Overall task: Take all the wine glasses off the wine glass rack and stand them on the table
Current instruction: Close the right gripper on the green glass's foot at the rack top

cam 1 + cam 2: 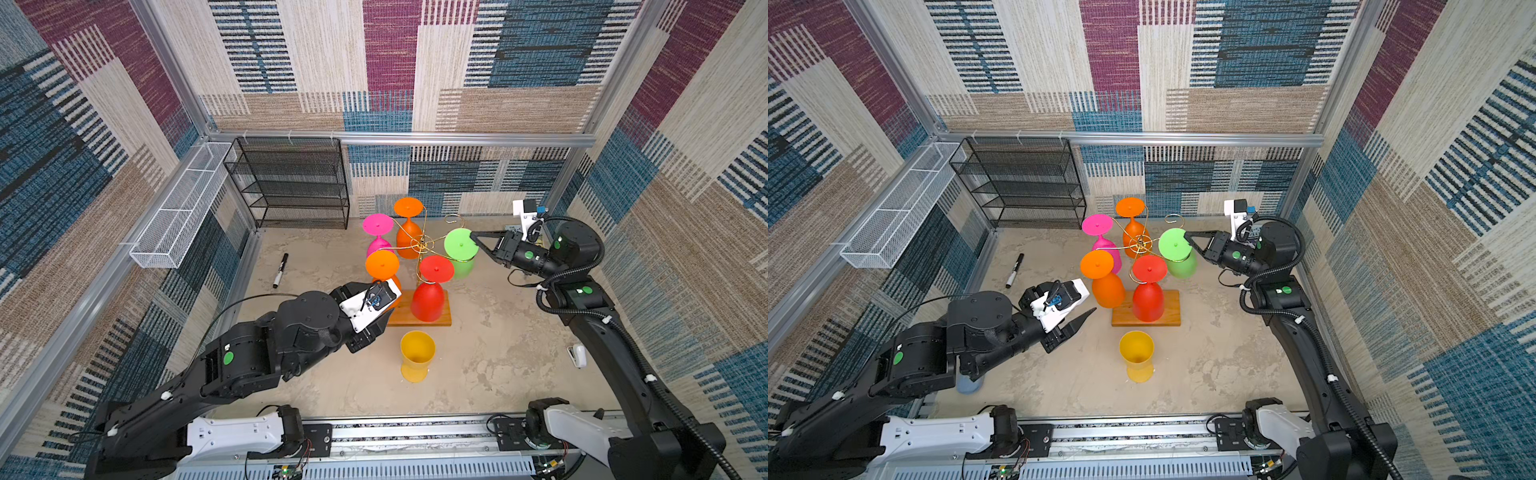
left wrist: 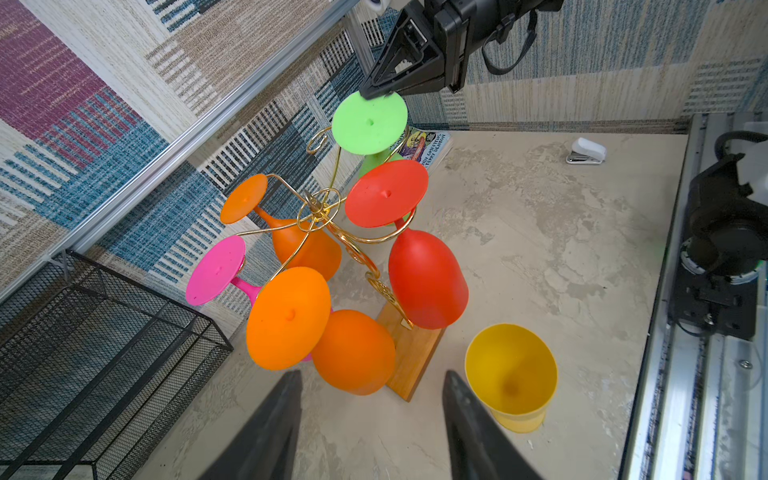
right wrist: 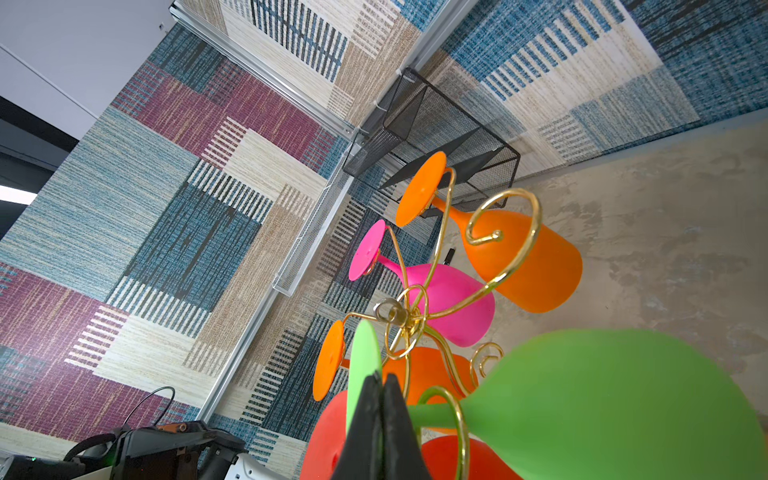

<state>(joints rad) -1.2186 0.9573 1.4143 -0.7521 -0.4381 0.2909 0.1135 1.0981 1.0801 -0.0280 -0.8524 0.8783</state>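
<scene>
The wine glass rack (image 1: 422, 243) (image 1: 1140, 243) (image 2: 320, 208) (image 3: 399, 316) is a gold wire tree on a wooden base (image 1: 444, 318). Several coloured glasses hang from it upside down. The green wine glass (image 1: 459, 245) (image 1: 1174, 245) (image 2: 369, 122) (image 3: 602, 399) hangs on the right arm. My right gripper (image 1: 471, 236) (image 1: 1185, 235) (image 2: 370, 92) (image 3: 380, 378) is shut on the rim of its foot. My left gripper (image 1: 1086, 303) (image 2: 372, 376) is open and empty, just short of the near orange glass (image 1: 382, 264) (image 2: 353, 351) and the base.
A yellow glass (image 1: 417, 355) (image 2: 511, 374) stands upright in front of the base. A black marker (image 1: 280, 270) lies at the left. A black mesh shelf (image 1: 291, 183) and a white mesh basket (image 1: 178, 208) line the back left. A white stapler (image 1: 577, 355) lies at the right.
</scene>
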